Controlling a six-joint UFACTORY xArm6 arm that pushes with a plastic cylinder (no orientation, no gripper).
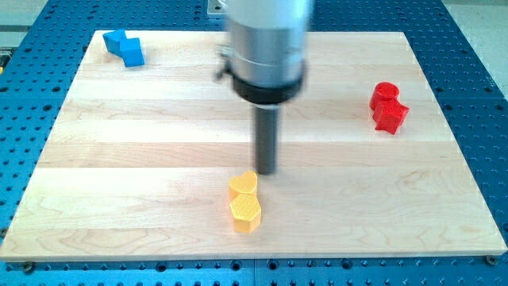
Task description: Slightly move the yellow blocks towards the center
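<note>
Two yellow blocks sit touching each other at the view's bottom centre: a heart-like yellow block (243,185) above a yellow hexagon block (245,210). My tip (265,171) stands just to the upper right of the heart-like yellow block, at or very near its edge. The rod rises from it to the arm's grey body at the view's top centre.
Two blue blocks (125,47) sit together at the view's top left corner of the wooden board (119,159). Two red blocks (387,106) sit together at the view's right. A blue perforated table surrounds the board.
</note>
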